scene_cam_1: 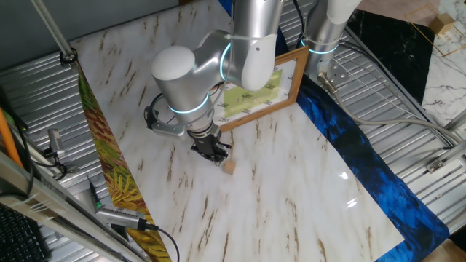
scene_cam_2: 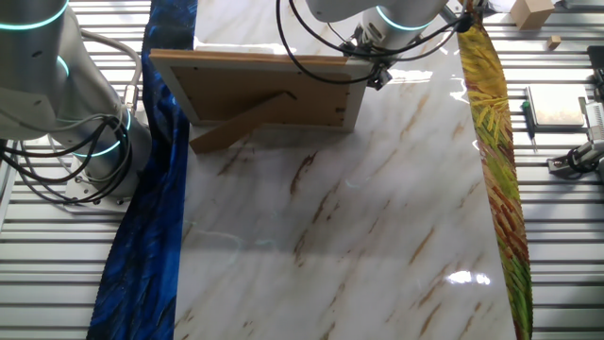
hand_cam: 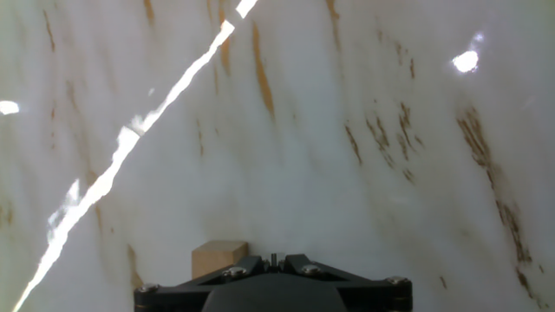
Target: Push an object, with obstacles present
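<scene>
The object, a tiny tan block (scene_cam_1: 228, 167), lies on the marble tabletop just in front of my gripper (scene_cam_1: 213, 153). In the hand view the block (hand_cam: 218, 258) sits right against the left side of the gripper (hand_cam: 273, 258), whose fingers are shut with nothing between them. The obstacle, a brown wooden picture frame (scene_cam_1: 262, 91) with a yellow-green sheet inside, stands propped behind my arm. The other fixed view shows the frame's plain back and stand (scene_cam_2: 264, 90), with the gripper (scene_cam_2: 377, 77) past its right end. The block is hidden there.
A blue cloth strip (scene_cam_1: 364, 153) (scene_cam_2: 151, 217) runs along one side of the marble top (scene_cam_1: 277, 204). A yellow-green leaf-patterned strip (scene_cam_1: 109, 160) (scene_cam_2: 495, 161) runs along the opposite side. My own arm's base (scene_cam_2: 57, 85) stands beyond the blue strip.
</scene>
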{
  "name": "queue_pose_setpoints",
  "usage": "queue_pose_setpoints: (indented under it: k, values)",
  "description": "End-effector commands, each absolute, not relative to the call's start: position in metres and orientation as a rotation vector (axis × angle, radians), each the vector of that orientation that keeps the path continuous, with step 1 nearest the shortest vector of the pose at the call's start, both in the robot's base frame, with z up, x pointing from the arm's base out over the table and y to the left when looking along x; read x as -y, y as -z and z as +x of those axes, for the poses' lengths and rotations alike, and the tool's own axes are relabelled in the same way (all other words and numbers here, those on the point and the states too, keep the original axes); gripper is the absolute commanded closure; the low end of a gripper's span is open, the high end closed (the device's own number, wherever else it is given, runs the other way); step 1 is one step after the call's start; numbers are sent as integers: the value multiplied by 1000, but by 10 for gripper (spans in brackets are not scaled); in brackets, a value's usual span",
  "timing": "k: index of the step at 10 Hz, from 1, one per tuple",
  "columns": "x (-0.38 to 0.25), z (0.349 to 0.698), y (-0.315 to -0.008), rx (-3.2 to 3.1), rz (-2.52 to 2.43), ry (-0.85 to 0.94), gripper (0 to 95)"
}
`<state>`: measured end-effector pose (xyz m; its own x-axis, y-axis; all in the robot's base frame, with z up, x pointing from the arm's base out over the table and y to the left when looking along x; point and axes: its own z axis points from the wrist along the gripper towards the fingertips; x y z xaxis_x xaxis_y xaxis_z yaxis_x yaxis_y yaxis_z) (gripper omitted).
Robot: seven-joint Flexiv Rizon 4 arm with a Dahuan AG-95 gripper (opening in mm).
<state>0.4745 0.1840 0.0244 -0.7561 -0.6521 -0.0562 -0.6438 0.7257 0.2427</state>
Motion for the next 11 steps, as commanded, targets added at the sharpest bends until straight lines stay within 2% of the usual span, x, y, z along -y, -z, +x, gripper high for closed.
queue_pose_setpoints:
  k: [1, 7, 11]
  values:
    - [-184, 474, -24, 2884, 1089, 376, 950]
    - [-182, 475, -25, 2880, 1106, 391, 950]
    - [-174, 490, -25, 2872, 1130, 400, 950]
